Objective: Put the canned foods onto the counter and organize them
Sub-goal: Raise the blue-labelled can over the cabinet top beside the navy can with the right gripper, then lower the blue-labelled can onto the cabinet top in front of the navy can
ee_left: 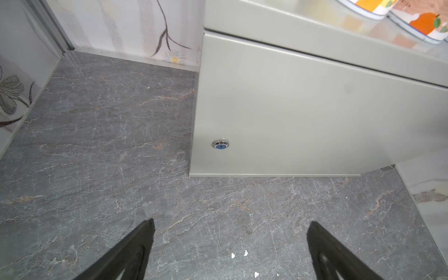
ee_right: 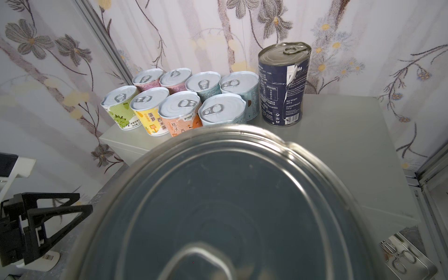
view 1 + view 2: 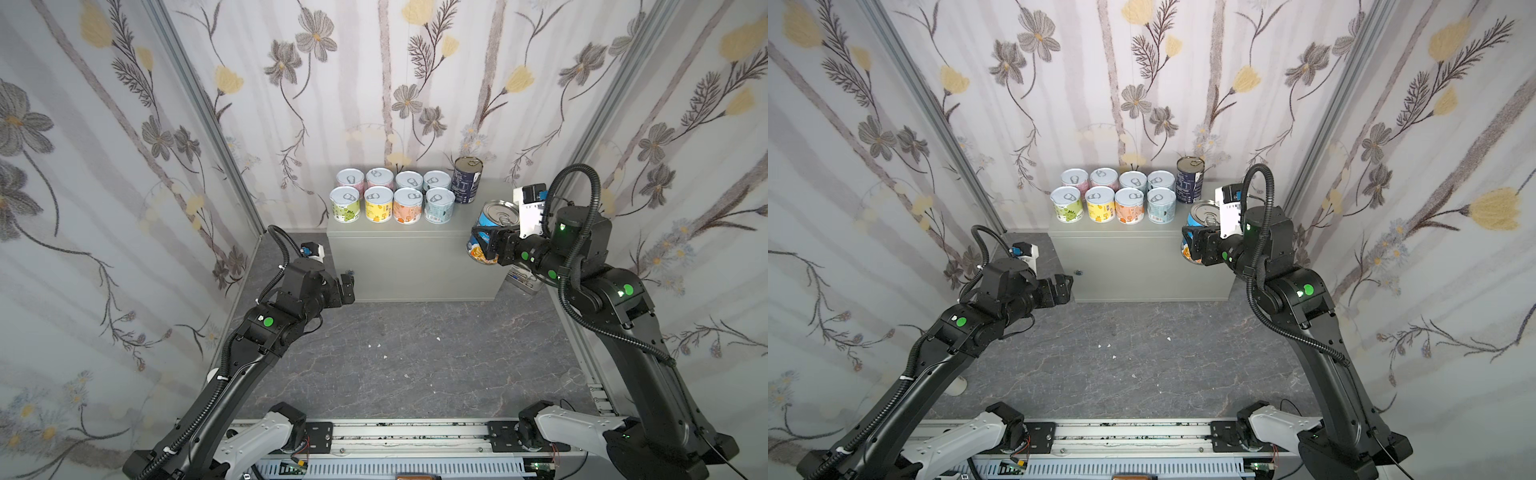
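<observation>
Cans fill most of the counter's (image 3: 415, 270) back left part: eight short pull-tab cans (image 3: 392, 193) stand upright in two rows of four, packed side by side, with a tall navy can (image 3: 466, 179) upright just beside the back row's right end, its label torn in the right wrist view. The last one, a tall blue can (image 3: 500, 212), is off the surface near the counter's front right corner, tilted a little, clamped across its side wall at about mid-height by the right fingers (image 3: 491, 246); whether it hangs over the top or just ahead of the front edge I cannot tell. The left fingers (image 1: 135, 252) are spread wide with nothing between them, low over the marbled floor (image 1: 109, 121) near the counter's front left corner. A sealed steel can like this is probably heavy and rigid, so a firm squeeze will not dent it, but the glossy label may slip. The mid-height hold on the wall suits it. It likely wants levelling before its base meets the bare top in front of the navy can, right of the front row.
</observation>
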Tool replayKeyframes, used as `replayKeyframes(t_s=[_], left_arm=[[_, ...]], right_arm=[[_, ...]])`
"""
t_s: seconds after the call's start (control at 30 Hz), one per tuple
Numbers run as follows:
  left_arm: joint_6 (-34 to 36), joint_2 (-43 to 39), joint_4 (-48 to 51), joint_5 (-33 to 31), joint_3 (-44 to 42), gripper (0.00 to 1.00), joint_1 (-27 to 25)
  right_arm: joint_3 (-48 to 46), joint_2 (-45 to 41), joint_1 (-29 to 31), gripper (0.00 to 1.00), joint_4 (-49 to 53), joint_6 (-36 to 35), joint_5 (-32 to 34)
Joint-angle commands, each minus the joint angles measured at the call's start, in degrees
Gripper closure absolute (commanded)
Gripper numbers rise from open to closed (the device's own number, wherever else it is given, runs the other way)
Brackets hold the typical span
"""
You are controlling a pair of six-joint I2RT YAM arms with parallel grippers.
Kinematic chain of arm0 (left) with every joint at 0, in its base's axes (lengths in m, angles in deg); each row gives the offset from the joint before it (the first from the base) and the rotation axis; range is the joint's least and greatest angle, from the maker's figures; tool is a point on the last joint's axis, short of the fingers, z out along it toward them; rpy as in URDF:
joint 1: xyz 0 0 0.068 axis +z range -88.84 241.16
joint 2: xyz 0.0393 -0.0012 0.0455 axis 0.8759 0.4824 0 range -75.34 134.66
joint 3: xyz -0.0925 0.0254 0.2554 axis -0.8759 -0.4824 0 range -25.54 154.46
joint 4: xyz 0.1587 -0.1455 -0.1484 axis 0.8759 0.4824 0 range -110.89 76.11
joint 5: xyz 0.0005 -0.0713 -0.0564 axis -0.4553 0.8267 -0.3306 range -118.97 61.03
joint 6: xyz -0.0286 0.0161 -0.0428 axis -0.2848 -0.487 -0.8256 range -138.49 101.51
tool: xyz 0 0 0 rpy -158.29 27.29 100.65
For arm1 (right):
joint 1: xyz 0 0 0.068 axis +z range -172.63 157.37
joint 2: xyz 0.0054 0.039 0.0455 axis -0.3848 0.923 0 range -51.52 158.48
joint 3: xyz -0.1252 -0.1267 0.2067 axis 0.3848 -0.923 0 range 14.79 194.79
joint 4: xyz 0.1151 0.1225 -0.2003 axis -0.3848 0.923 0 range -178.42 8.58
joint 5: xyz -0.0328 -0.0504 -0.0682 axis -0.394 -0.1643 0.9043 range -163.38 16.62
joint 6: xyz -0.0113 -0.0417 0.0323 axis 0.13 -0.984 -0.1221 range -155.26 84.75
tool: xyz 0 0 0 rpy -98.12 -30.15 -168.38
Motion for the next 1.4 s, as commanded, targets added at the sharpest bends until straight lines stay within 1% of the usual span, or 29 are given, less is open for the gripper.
replayKeyframes(t_s=[0.0, 0.27, 0.43, 0.77, 0.93, 1.37], left_arm=[[1.5, 0.4, -1.3, 2.3, 0.4, 0.0, 0.7], [1.0, 0.7, -3.9, 4.2, -1.8, 0.0, 3.7], [-1.3, 0.3, -7.0, 3.7, -4.1, 0.0, 5.6], [-4.7, 0.3, -11.4, 3.3, -7.4, 0.0, 9.2], [-5.3, 1.6, -12.4, 3.3, -7.5, 0.0, 9.4], [-5.0, 2.5, -13.4, 3.5, -8.1, 0.0, 9.4]], right_arm=[[4.6, 3.6, -1.3, 0.65, -6.4, -1.1, -2.8], [20.0, 17.4, -3.7, 0.65, -2.2, -2.7, -1.3], [24.7, 21.9, -5.4, 0.65, -1.7, -3.0, -1.0], [25.8, 26.8, -7.5, 0.65, -3.8, -3.4, -2.2], [27.5, 29.0, -7.9, 0.65, -4.2, -3.9, -2.2], [28.0, 31.6, -8.1, 0.64, -6.5, -3.5, -3.1]])
